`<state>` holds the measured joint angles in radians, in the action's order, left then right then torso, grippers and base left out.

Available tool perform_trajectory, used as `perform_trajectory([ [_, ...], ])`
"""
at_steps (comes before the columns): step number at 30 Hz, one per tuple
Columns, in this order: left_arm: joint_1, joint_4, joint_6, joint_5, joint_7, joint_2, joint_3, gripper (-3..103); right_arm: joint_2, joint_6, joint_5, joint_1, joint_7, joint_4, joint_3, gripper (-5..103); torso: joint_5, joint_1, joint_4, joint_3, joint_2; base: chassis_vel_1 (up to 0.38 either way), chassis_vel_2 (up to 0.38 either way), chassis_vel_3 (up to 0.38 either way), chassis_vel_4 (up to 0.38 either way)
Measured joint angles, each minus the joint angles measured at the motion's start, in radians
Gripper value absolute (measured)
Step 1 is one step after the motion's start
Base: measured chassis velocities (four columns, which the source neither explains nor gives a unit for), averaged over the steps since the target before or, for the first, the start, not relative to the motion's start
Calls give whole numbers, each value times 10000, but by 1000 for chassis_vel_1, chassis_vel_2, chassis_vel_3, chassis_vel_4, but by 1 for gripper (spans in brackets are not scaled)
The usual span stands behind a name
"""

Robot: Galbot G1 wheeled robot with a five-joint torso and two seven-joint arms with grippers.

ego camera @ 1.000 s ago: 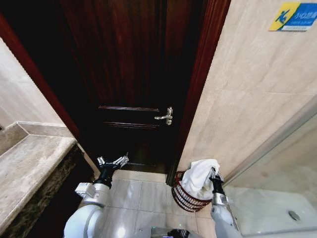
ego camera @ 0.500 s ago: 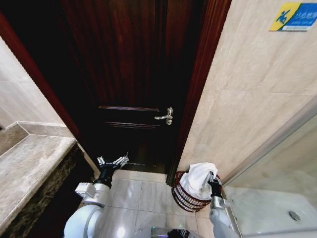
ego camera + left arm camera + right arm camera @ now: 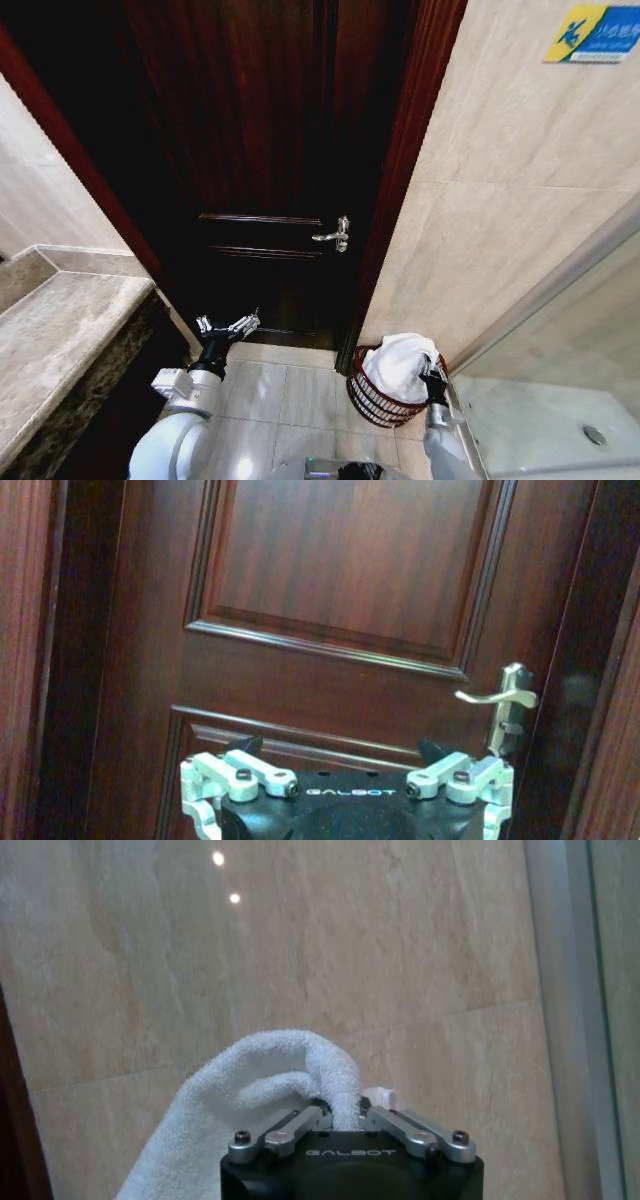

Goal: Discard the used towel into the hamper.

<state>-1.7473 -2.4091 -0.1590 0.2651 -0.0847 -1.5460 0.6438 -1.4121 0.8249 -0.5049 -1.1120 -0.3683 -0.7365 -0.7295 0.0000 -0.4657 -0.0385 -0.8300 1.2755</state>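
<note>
A dark wooden door [image 3: 270, 170] is seen ahead at twelve o'clock. The hamper [image 3: 385, 392] is set on the floor at about four o'clock, with the white towel [image 3: 400, 362] heaped in it. The towel is pinched by the right gripper [image 3: 432, 374]. The left gripper [image 3: 228, 325] is held spread at seven o'clock, empty.

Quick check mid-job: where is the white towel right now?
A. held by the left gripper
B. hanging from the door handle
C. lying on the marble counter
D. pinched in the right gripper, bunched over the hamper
D: the right gripper is shut on the towel, which mounds over the hamper.
</note>
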Motion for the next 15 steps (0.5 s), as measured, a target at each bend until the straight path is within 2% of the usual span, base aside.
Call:
perform_trajectory([
  [8,0,0,0,0,0,0,0,100,159,-218,435,252,-246,759,-27,7,1,0,0,0,0,0,0,0,0],
  [15,0,0,0,0,0,0,0,100,703,-1337,827,431,-567,1328,-65,7,0,0,0,0,0,0,0,0,0],
])
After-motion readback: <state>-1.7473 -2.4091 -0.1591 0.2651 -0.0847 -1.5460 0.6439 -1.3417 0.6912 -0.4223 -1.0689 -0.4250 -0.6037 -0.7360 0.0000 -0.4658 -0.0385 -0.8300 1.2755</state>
